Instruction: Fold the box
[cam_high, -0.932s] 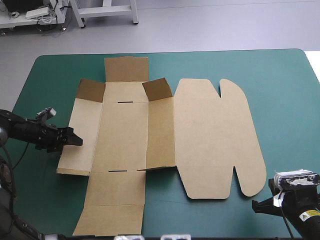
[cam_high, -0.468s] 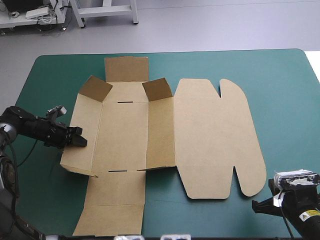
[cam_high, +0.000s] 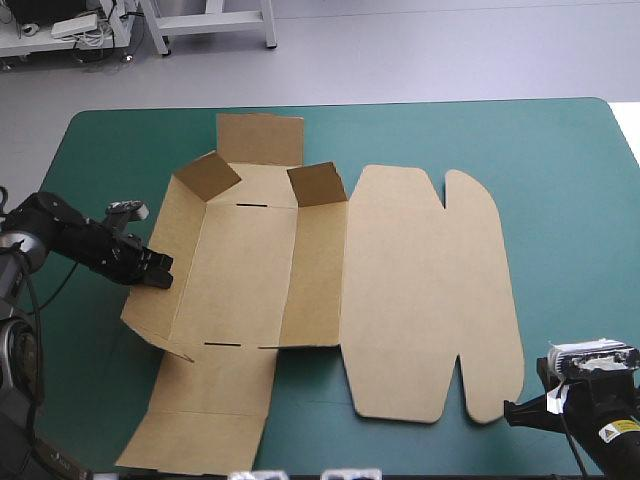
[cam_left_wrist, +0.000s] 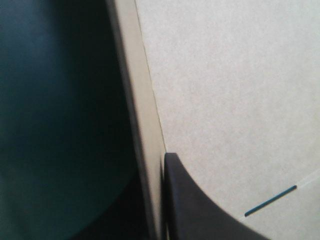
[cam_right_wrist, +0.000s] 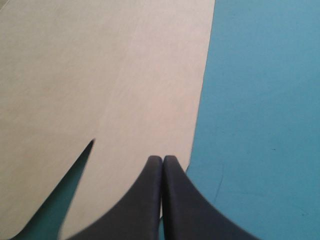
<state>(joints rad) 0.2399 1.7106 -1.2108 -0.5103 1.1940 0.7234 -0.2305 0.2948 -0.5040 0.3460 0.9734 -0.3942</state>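
Observation:
The brown box (cam_high: 240, 270) lies as a cut sheet in the middle of the table, its wide lid (cam_high: 430, 290) flat on the right. Its left wall (cam_high: 165, 260) stands tilted up, and my left gripper (cam_high: 155, 272) is shut on that wall's outer edge. In the left wrist view the wall's edge (cam_left_wrist: 145, 125) runs into my left gripper (cam_left_wrist: 161, 165), with one black finger (cam_left_wrist: 200, 215) on the inner face. The right wall (cam_high: 315, 270) leans up slightly. My right gripper (cam_high: 515, 412) is shut at the table's front right corner; in its own view its tip (cam_right_wrist: 162, 162) points at the lid's edge (cam_right_wrist: 100, 75).
A far flap (cam_high: 260, 138) and a long near flap (cam_high: 205, 400) lie flat, the near one reaching the table's front edge. Teal-green cover (cam_high: 570, 220) stretches from the lid to the table's right edge.
My left gripper has shut on the left wall. The whole sheet has turned slightly, its near flap swinging left.

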